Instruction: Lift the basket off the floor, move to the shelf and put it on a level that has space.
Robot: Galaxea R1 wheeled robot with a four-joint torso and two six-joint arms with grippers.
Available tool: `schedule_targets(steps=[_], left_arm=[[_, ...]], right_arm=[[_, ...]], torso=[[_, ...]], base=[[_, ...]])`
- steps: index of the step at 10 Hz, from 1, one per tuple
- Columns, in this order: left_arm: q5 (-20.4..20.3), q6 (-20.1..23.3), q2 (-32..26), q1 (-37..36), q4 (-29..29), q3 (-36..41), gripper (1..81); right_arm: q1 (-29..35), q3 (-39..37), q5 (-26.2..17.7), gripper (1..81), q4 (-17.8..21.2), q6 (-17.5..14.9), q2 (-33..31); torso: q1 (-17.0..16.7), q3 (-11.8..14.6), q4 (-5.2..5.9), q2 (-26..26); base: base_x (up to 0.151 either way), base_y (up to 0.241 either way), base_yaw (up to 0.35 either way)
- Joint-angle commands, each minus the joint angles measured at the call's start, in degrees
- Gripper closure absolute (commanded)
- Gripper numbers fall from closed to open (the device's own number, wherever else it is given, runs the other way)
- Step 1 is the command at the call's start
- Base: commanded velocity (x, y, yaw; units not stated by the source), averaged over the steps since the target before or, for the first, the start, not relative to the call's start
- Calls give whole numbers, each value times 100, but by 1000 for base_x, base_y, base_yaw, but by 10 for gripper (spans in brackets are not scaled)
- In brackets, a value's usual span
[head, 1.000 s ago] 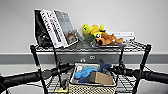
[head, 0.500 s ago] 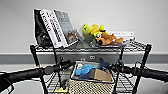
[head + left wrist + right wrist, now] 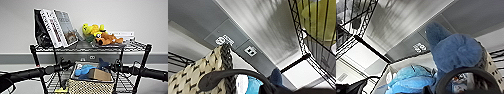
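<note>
The beige woven basket (image 3: 91, 86) hangs between my two arms in front of the black wire shelf (image 3: 37, 62), just under its top tier. A blue plush toy (image 3: 85, 70) and a brown cardboard box (image 3: 101, 74) lie in it. My left gripper (image 3: 66, 64) is at the basket's left rim and my right gripper (image 3: 115, 66) at its right rim, the left one partly open, the right one shut on it. The wire-grid level (image 3: 125, 83) runs behind and below the basket. The left wrist view has the woven wall (image 3: 190, 75) close up; the right wrist view has the blue plush toy (image 3: 453, 50).
The top tier bears leaning books (image 3: 56, 27), a yellow plush (image 3: 92, 30) and a brown plush (image 3: 108, 38). The shelf's posts (image 3: 143, 65) stand close outside both arms. A grey wall with an outlet (image 3: 92, 57) is right behind the shelf.
The basket is still at about the same height between the arms. The shelf and what stands on it have held still.
</note>
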Motion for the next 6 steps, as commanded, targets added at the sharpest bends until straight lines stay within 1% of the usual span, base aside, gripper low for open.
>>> schedule_targets(steps=[1,2,4,6], left_arm=[[-164,-33,1,-1119,126,283,10],[-164,-33,-16,-1128,126,327,10],[-164,-33,-78,-1128,117,407,10],[-164,-25,-342,-1128,135,679,10]], right_arm=[[1080,276,235,811,-46,-39,36],[1071,303,235,10,-38,-47,-7],[1062,373,235,10,-29,-47,-131],[1036,646,235,10,-46,-39,-395]], torso=[[0,0,0,0],[0,0,0,0],[0,0,0,0],[2,0,0,0]], base=[[0,0,0],[0,0,0],[0,0,0],[0,0,0]])
